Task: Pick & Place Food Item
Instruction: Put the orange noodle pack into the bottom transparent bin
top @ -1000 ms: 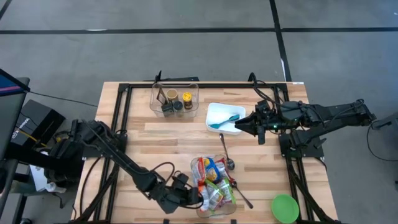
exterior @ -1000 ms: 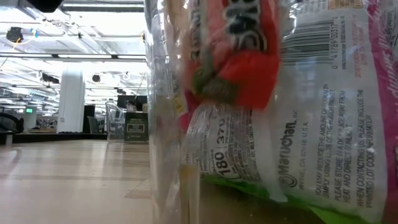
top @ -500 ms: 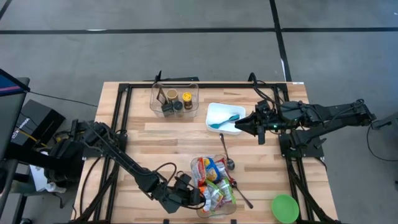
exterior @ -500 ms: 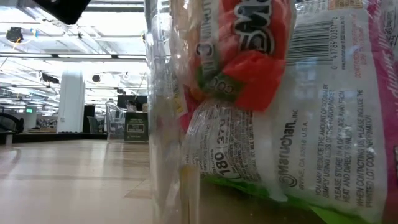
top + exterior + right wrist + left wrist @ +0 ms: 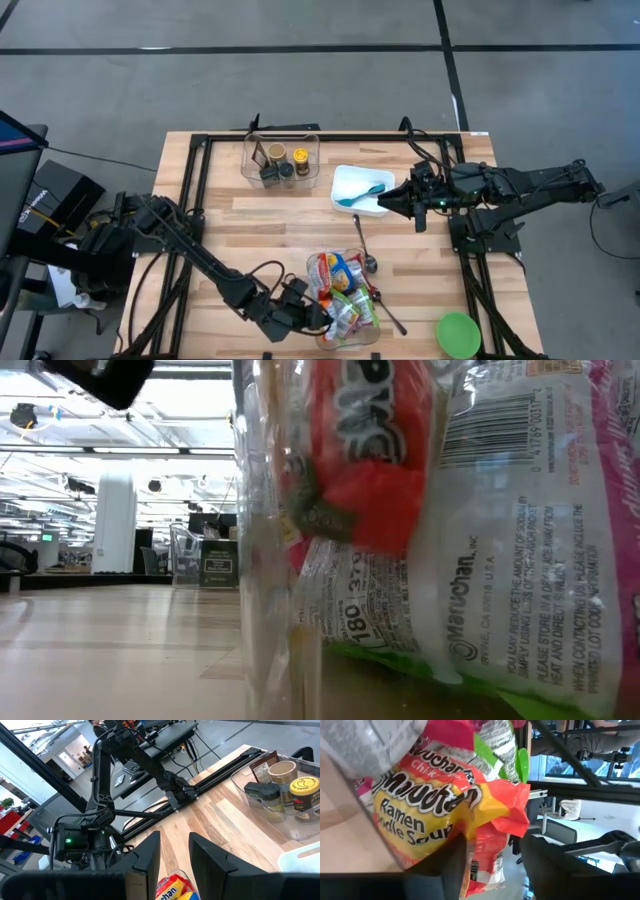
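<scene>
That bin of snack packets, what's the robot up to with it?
The left gripper is at the clear bin of food packets near the table's front edge, its fingers set either side of a corner of a ramen packet; whether they are actually pinching it is unclear. Nothing has been lifted out. The right gripper hangs open beside the white tray holding a blue spoon, waiting.

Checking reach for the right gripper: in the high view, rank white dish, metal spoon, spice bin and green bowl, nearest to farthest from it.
From the right gripper, in the high view:
1. white dish, right beside it, toward the table's middle.
2. metal spoon, toward the front edge.
3. spice bin, at the back.
4. green bowl, at the front right corner.
</scene>
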Tool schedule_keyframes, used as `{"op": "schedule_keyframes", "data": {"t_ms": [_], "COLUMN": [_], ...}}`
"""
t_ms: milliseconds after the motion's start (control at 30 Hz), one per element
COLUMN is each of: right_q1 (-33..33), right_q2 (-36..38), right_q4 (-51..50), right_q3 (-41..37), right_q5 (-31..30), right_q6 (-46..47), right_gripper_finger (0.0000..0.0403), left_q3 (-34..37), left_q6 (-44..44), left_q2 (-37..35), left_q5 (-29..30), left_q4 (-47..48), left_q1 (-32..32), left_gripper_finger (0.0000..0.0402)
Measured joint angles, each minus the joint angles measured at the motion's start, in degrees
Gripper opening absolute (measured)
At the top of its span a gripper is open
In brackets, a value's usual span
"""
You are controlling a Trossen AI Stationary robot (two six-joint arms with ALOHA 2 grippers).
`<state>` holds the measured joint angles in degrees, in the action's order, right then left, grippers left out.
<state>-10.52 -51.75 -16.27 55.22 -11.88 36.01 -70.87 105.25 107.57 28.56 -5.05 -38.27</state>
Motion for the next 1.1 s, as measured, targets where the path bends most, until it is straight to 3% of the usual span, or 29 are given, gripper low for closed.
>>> {"op": "schedule_keyframes", "data": {"t_ms": [200, 467, 833, 1100], "right_q1": [0.0, 0.0, 0.0, 0.0], "right_q2": [0.0, 0.0, 0.0, 0.0], "right_q4": [0.0, 0.0, 0.0, 0.0], "right_q3": [0.0, 0.0, 0.0, 0.0], "right_q5": [0.0, 0.0, 0.0, 0.0], "right_q6": [0.0, 0.0, 0.0, 0.0], "right_gripper_finger": [0.0097, 0.0097, 0.0097, 0.0097], "left_q3": [0.0, 0.0, 0.0, 0.0], "left_q6": [-2.4, -6.0, -7.0, -20.4], "left_q2": [-1.1, -3.9, -10.8, -12.4], "left_q5": [-4.6, -7.9, -7.6, -5.7], "left_q4": [-1.6, -0.4, 14.1, 13.7], "left_q1": [1.8, 2.3, 2.3, 2.3], "left_gripper_finger": [0.0224, 0.0239, 0.0217, 0.0178]}}
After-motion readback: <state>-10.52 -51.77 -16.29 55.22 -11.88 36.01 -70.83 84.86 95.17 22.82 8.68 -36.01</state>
